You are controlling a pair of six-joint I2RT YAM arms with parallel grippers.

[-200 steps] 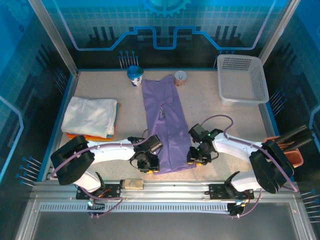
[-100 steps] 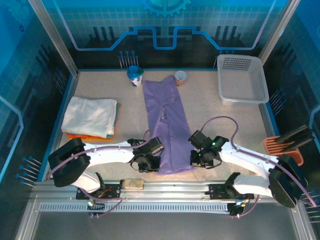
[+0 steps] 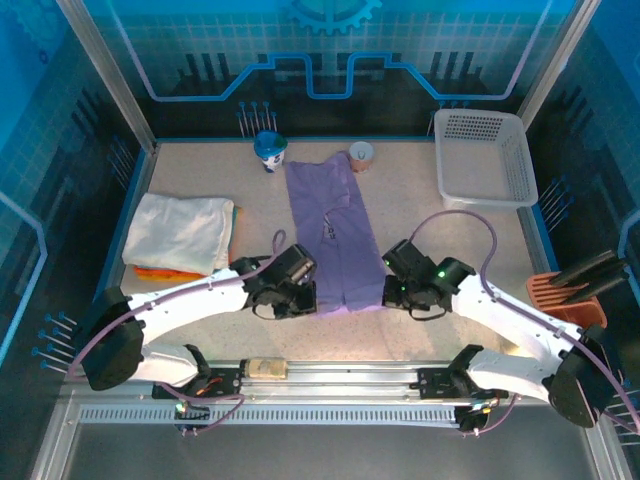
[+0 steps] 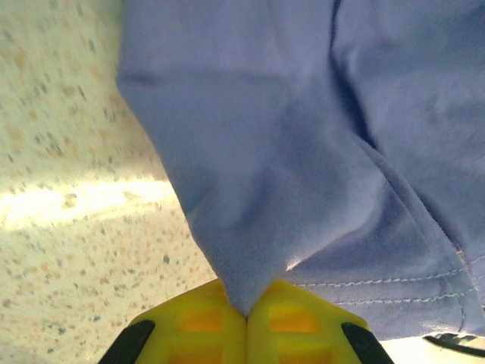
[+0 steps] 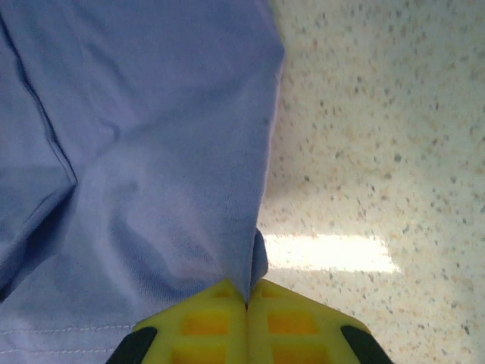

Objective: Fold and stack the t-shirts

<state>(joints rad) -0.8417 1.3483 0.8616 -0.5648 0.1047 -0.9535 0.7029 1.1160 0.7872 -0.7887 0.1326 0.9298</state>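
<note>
- Top external view, item one: lavender t-shirt, already narrowed to a long strip. It lies lengthwise down the middle of the surface, collar end at the far edge and hem end toward the near edge.
- Item two: my left hand at the near-left corner of that strip, and my right hand at the near-right corner.
- Left wrist view: yellow pads closed together with a peak of lavender cloth pinched between them. The stitched hem runs off to the side.
- Right wrist view: the pads likewise pressed shut on a gathered point of the same shirt, bare speckled surface beside it.
- Item three: white t-shirt, folded, resting on the orange t-shirt, which shows as an edge beneath. This stack sits near the left edge.
- Item four: white lattice basket in the far-right corner, well apart from the work.
- Step in hand, as I judge it: the crosswise fold of the lavender shirt, with both near corners secured.
- Next move calls for: raising both corners together and level, carrying them toward the collar end, keeping the cloth taut so that the edges meet squarely, then letting go. Transfer to the stack is not yet done.
</note>
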